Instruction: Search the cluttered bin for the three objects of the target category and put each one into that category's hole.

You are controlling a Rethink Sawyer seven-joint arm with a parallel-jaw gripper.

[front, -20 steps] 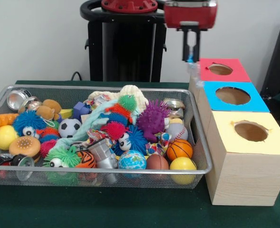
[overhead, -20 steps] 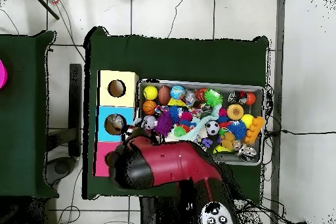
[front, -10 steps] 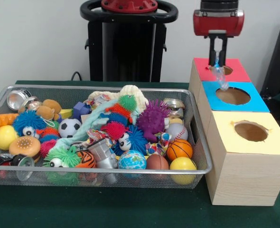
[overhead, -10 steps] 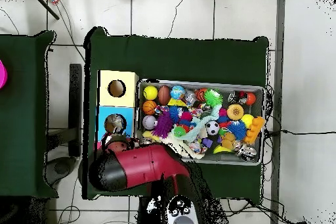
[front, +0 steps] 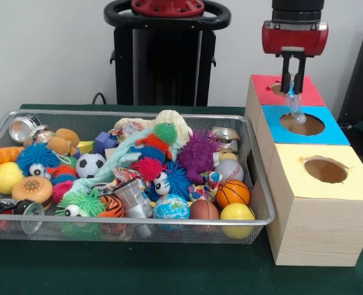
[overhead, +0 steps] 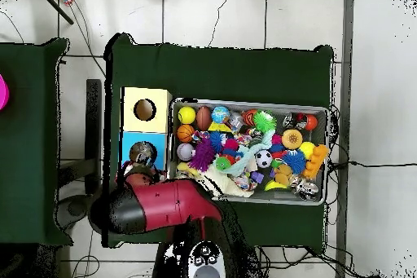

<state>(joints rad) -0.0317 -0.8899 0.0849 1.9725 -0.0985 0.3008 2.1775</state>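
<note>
The silver wire-mesh bin is full of spiky balls, sports balls, cans and soft toys; it also shows in the overhead view. My gripper hangs above the far edge of the blue box's hole. It is shut on a small clear, bluish crinkled piece that dangles down towards that hole. A red box stands behind the blue box and a yellow box in front. In the overhead view my arm covers the red box and hides the gripper.
The three boxes stand in a row against the bin's right side. The yellow box's hole and the red box's hole are open. A purple spiky ball and a basketball lie near the bin's right wall. The robot pedestal stands behind.
My gripper has moved right and nearer, from beside the bin's far right corner across the red box to the blue box's hole, carrying the clear piece.
</note>
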